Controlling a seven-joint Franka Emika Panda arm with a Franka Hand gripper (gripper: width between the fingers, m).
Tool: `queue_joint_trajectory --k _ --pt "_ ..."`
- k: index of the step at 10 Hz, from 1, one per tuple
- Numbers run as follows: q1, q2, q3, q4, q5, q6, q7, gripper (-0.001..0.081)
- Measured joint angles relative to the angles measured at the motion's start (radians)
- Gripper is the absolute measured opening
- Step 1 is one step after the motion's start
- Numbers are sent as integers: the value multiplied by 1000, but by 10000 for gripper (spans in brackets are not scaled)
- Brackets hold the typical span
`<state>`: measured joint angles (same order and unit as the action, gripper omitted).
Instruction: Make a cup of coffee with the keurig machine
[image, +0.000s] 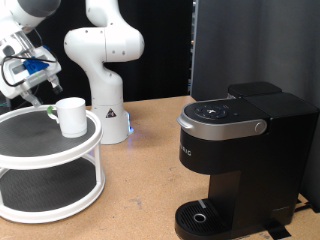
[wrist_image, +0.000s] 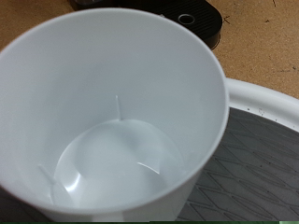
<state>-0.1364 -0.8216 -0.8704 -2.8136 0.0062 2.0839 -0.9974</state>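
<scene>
The cup (image: 72, 116) is a plain white mug standing upright on the top tier of a white round two-tier stand (image: 30, 150) at the exterior view's left. My gripper (image: 46, 104) hangs just above and to the left of the cup's rim. In the wrist view the cup (wrist_image: 112, 121) fills most of the picture and its inside is empty. My fingers do not show there. The keurig machine (image: 245, 150) stands at the exterior view's right, black, lid down, with its round drip tray (image: 205, 215) bare. The drip tray also shows in the wrist view (wrist_image: 187, 17).
The arm's white base (image: 105, 80) stands behind the stand on the brown table (image: 140, 190). The stand's white rim (wrist_image: 271, 101) and dark mesh top (wrist_image: 252, 163) show beside the cup. A black panel (image: 250, 40) rises behind the machine.
</scene>
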Motion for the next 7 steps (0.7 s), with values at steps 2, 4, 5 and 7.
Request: queue_joint_trajectory --k 2,4,5,7 --pt "2 26 -6 -11 -1 36 -6 805" --pt "5 51 -13 -17 -1 64 -23 805" --pt "9 62 -15 -19 -1 77 -32 805" --pt "21 74 -23 -24 0 91 -48 805"
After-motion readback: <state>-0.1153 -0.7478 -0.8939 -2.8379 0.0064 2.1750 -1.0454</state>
